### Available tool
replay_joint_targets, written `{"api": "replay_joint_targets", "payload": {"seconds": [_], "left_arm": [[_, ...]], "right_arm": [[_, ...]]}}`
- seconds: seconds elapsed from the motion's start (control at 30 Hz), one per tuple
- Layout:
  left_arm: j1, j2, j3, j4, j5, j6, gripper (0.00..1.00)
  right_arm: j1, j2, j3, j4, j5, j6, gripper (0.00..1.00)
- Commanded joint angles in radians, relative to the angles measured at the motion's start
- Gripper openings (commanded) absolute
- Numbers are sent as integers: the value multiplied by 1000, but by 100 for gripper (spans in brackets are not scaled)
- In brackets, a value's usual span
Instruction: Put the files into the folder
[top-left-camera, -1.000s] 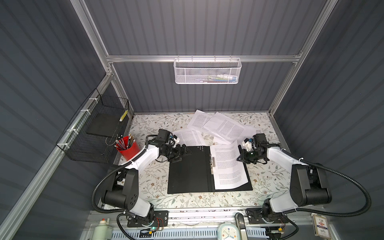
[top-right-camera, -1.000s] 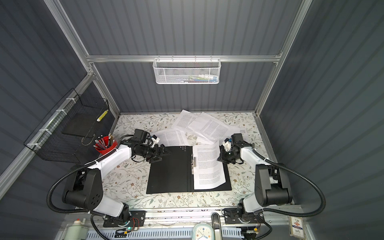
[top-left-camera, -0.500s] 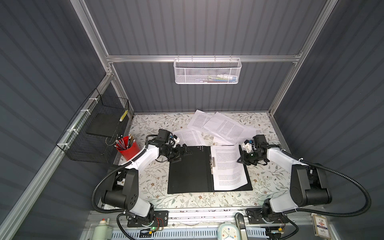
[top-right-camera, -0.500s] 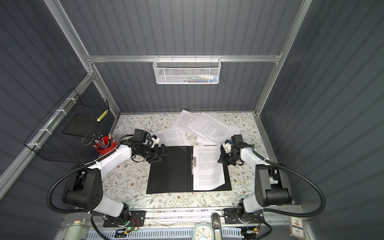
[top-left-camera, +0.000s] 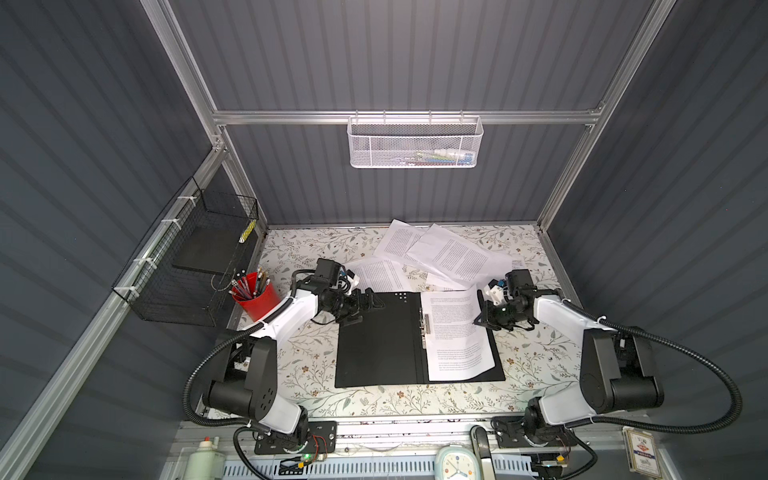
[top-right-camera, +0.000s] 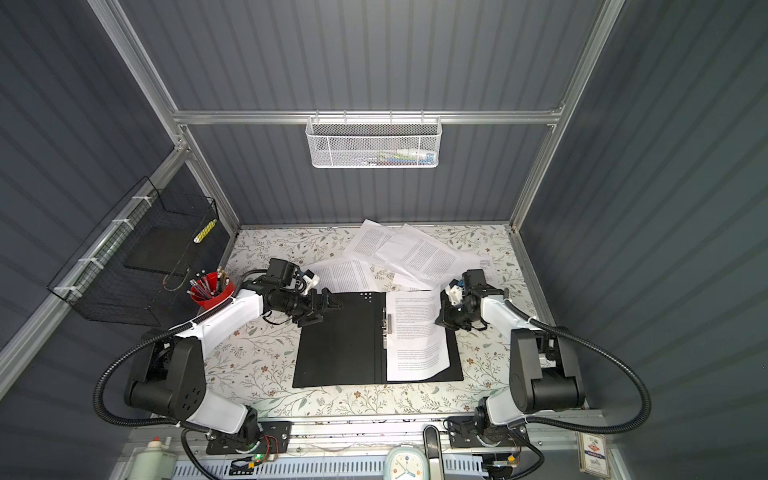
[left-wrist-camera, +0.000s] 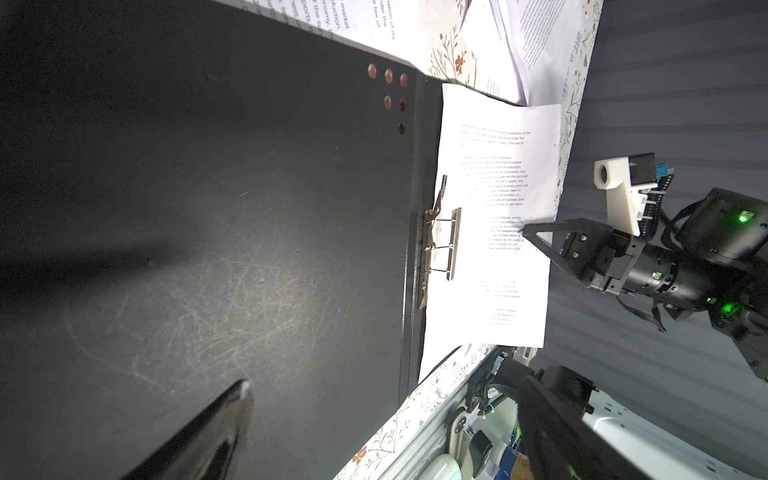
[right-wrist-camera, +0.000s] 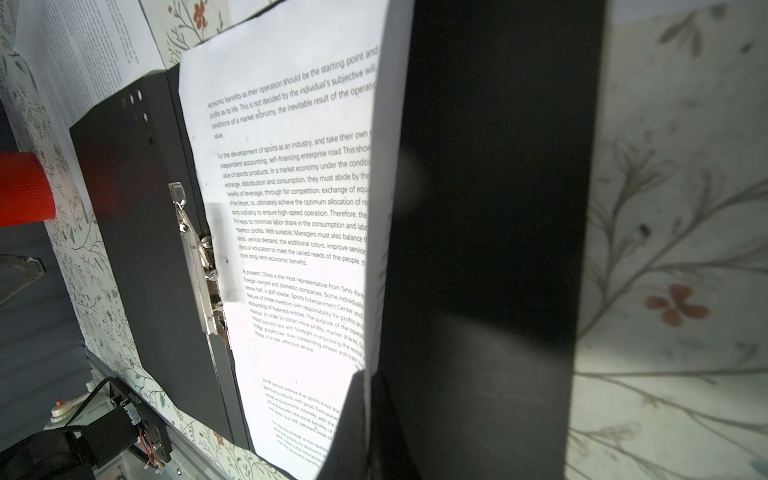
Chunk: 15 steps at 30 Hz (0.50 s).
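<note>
Clenched on a printed sheet (top-left-camera: 457, 332) over the open folder (top-left-camera: 374, 353), the right end effector (top-left-camera: 477, 321) should ease it flush against the spine clip (top-left-camera: 424, 328); the left end effector (top-left-camera: 370, 311) hangs released.

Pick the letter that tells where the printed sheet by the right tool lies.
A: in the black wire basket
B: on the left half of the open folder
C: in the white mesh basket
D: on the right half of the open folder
D: in a top view the printed sheet lies on the right half of the open folder, just right of its metal clip, while the left half shows bare black.
</note>
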Motion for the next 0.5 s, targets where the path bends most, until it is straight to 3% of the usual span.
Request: {"api": "replay_joint_targets", "payload": {"seconds": [0.0, 0.3, 0.47], "left_arm": [[6, 13, -9, 3, 8, -1, 100], [6, 20, -3, 0, 3, -2, 100], [6, 25, 10, -1, -7, -8, 100]], "right_arm": [[-5, 21, 0, 15, -23, 9, 0], [-5, 34, -4, 20, -37, 10, 4], [-4, 43, -2, 20, -31, 15, 15]]}}
